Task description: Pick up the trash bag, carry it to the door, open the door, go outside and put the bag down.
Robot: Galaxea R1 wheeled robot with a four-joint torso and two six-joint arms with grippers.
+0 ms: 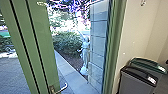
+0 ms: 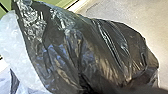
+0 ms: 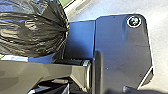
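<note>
Pale wall (image 1: 140,32) to the right of a green door frame (image 1: 115,45); two lidded bins stand near it, a grey one (image 1: 135,86) in front of a green-topped one (image 1: 147,63). Beyond the doorway: paving (image 1: 72,77), a hedge (image 1: 66,42) and a light statue (image 1: 85,51).

Door (image 1: 45,42): lever handle (image 1: 62,89) low in the head view; a gap to the outside appears between leaf and frame, so I judge the door open, at least in part.

Trash bag (image 2: 100,50): black, glossy, large in the left wrist view. Pale translucent plastic (image 2: 15,47) lies against it; cannot tell whether it belongs to the bag. Bag judged carried close to the robot, above the floor (image 2: 100,11); support point not visible. State of left hand and right hand: cannot tell for either.

Step in hand, by inference: passing through the doorway. Next move calls for enough clearance for base, arms and bag, with the load kept off handle and frame. Risk: snagging the thin plastic.
</note>
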